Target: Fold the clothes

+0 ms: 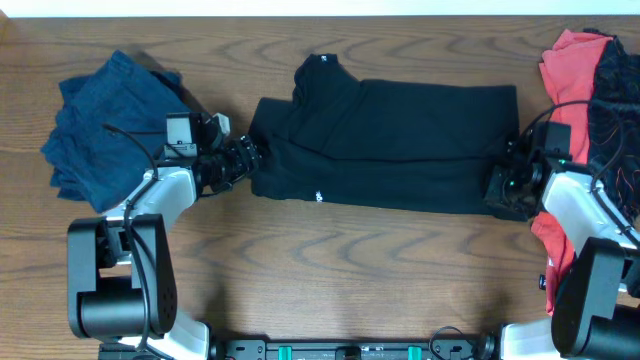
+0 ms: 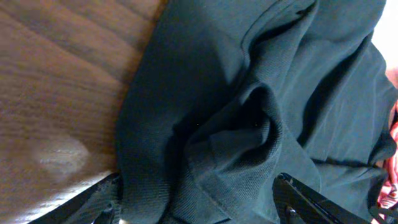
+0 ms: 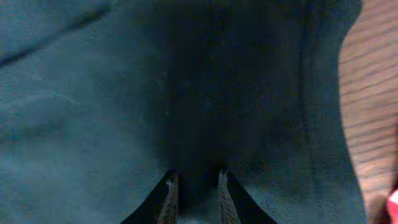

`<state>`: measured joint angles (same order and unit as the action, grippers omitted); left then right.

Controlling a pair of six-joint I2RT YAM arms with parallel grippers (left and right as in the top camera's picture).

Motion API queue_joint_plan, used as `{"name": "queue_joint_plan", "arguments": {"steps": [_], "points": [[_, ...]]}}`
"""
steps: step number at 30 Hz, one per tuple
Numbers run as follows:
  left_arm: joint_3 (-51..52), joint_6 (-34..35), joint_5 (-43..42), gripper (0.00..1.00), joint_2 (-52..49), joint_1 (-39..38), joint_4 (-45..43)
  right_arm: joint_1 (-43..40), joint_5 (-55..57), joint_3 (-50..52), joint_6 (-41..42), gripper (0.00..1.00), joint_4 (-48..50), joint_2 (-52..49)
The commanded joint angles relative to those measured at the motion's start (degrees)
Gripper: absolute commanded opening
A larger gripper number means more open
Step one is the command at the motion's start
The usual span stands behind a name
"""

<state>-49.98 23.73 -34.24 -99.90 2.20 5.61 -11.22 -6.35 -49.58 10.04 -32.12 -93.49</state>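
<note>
1. My left gripper [image 1: 256, 156] sits low at the left edge of the black shirt [image 1: 390, 140]; in the left wrist view its fingers [image 2: 305, 200] stand wide apart with a bunched fold of the cloth between them, so I read it as released and not clamped
2. Whether either of those fingers presses the cloth I cannot tell; the left-hand one lies right at the shirt's hem, where cloth meets wood
3. My right gripper [image 3: 194, 186] is at the shirt's right end, near its lower corner; the wrist view shows its two fingers [image 3: 169, 199] drawn close together with dark cloth in the narrow gap, so I take it as part open over the black shirt
4. The black shirt lies flat across the middle of the table [image 1: 330, 280], stretched lengthwise between my two arms, with its neck end poking up at the upper left
5. A small white logo [image 1: 318, 196] shows near its lower left edge
6. Beyond my left arm, a crumpled navy garment [image 1: 105, 125] is heaped at the table's left side, apart from the shirt
7. Beyond my right arm, a red garment [image 1: 570, 65] lies at the right edge, with a black red-printed garment [image 1: 615, 90] on top of it
</note>
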Motion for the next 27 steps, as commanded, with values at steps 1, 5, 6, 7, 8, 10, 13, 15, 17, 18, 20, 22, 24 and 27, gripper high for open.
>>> {"name": "queue_joint_plan", "arguments": {"steps": [1, 5, 6, 7, 8, 10, 13, 15, 17, 18, 20, 22, 24, 27], "points": [[0.0, -1.0, 0.7, 0.77, -1.9, -0.2, -0.3, 0.4, 0.6, 2.1, 0.6, 0.21, 1.8, 0.1], [0.0, -1.0, 0.7, 0.65, -4.0, -0.1, -0.3, 0.4, 0.6, 2.9, 0.6, 0.21, 2.6, 0.1], [0.0, -1.0, 0.7, 0.6, -4.4, -0.1, -0.3, 0.4, 0.6, 2.9, 0.6, 0.21, 2.6, 0.1], [0.0, -1.0, 0.7, 0.49, -4.6, -0.1, -0.2, 0.4, 0.6, 2.9, 0.6, 0.21, 2.6, 0.1], [0.0, -1.0, 0.7, 0.42, -4.7, -0.1, -0.1, 0.4, 1.0, 2.9, 0.6, 0.21, 2.6, 0.1], [0.0, -1.0, 0.6, 0.25, -4.7, -0.1, 0.1, 0.4, 2.4, 2.9, 0.6, 0.21, 2.6, 0.1], [0.0, -1.0, 0.7, 0.06, -4.5, 0.0, 0.9, 0.4, 3.4, 2.9, 0.6, 0.22, 2.6, 0.1], [-0.1, -1.0, 0.7, 0.06, -4.4, 0.5, 2.2, 0.4, 3.5, 2.9, 0.6, 0.23, 2.6, 0.1], [-0.1, -1.0, 0.7, 0.06, -4.4, 1.2, 4.0, 0.4, 3.6, 2.9, 0.6, 0.23, 2.6, 0.1], [-0.1, -1.0, 0.7, 0.06, -4.4, 1.6, 4.9, 0.4, 3.6, 2.9, 0.6, 0.24, 2.6, 0.1], [-0.1, -1.9, 0.7, 0.06, -4.3, 3.3, 7.3, 0.3, 3.6, 2.9, 0.6, 0.23, 2.6, 0.1], [-0.1, -3.7, 0.7, 0.06, -4.1, 4.9, 9.2, 0.2, 3.7, 2.9, 0.6, 0.22, 2.5, 0.1], [-0.1, -5.0, 0.7, 0.06, -3.8, 6.6, 11.1, -0.3, 3.8, 2.9, 0.6, 0.22, 2.3, 0.1], [-0.1, -6.9, 0.7, 0.06, -3.2, 9.2, 13.7, -0.8, 4.9, 2.9, 0.6, 0.22, 1.7, 0.1]]}}
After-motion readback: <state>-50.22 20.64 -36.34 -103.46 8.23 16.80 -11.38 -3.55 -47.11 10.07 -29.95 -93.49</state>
